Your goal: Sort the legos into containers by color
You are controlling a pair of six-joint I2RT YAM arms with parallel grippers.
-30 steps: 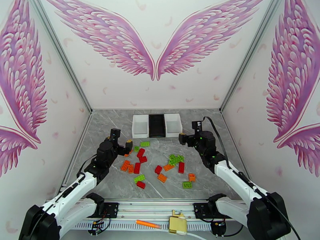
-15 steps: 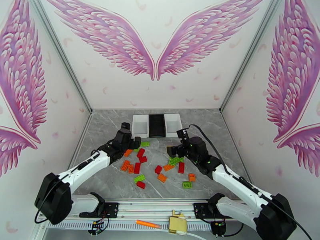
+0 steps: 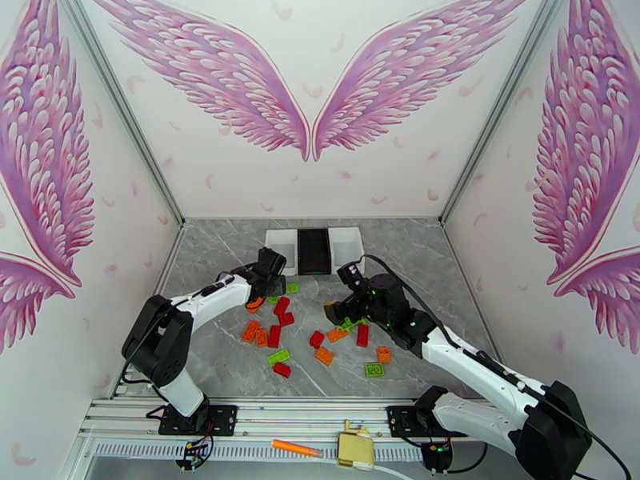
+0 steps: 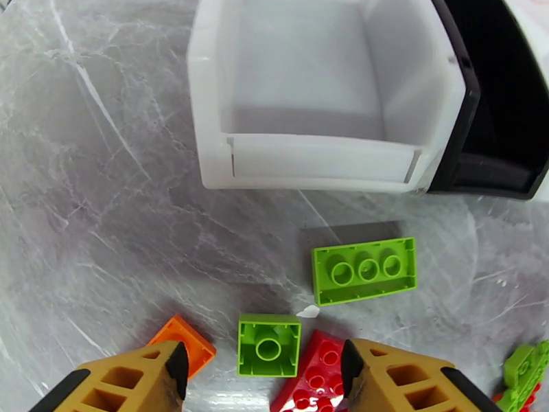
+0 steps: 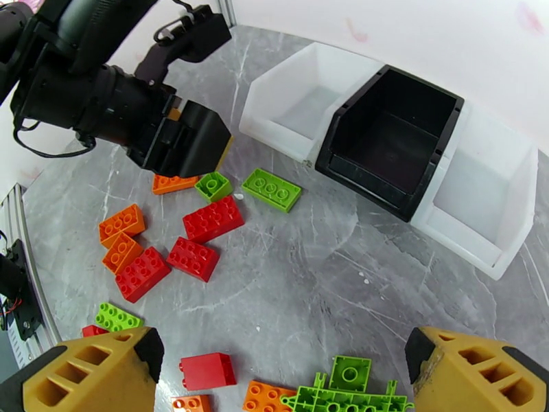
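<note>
Red, orange and green legos (image 3: 280, 326) lie scattered on the grey table in front of the containers: a white bin (image 3: 280, 254), a black bin (image 3: 314, 251) and a second white bin (image 3: 346, 248). My left gripper (image 4: 264, 382) hangs low with its fingers apart on either side of a small square green lego (image 4: 269, 345) and a red lego (image 4: 316, 375); an orange lego (image 4: 182, 338) lies by its left finger. A longer green lego (image 4: 365, 270) lies before the white bin (image 4: 309, 159). My right gripper (image 5: 274, 379) is open above a green cluster (image 5: 346, 393), holding nothing.
An orange pen-like stick (image 3: 296, 449) and a brass-coloured block (image 3: 356, 451) rest on the rail at the near edge. Panelled walls close in the table on three sides. The left arm's black wrist (image 5: 171, 135) sits close to the left white bin (image 5: 302, 104).
My left arm has stretched out toward the left white bin, and its fingers are apart on either side of the small green lego. My right gripper has moved left and down over the middle legos.
</note>
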